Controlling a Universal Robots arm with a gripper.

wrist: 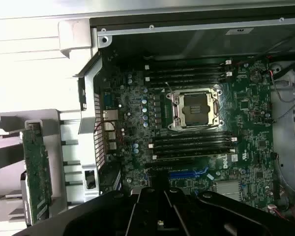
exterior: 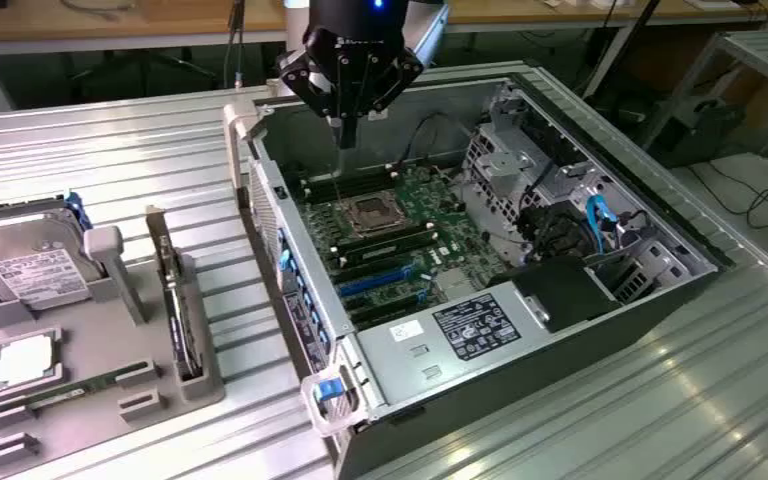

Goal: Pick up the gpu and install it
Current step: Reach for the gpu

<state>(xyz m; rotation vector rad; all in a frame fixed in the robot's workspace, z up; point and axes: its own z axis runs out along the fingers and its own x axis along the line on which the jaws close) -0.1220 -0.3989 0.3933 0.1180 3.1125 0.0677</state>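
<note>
The end effector (exterior: 347,138) hangs over the open computer (exterior: 418,355), clenched on nothing. The gpu (exterior: 175,300) stands in a gray holder (exterior: 104,400).

This is looking like a robotics lab or assembly workshop. An opened computer case (exterior: 267,200) is lying on a ribbed aluminium table (exterior: 117,150), its motherboard (exterior: 398,230) showing. Above the case a black gripper (exterior: 345,140) is hanging. Beside the case, toward the exterior view's left, a grey fixture tray (exterior: 104,340) is holding loose parts, a hard drive (exterior: 31,265) among them. Behind the case wooden workbenches (exterior: 117,25) are standing, and cables (exterior: 758,195) are trailing across the floor.
</note>
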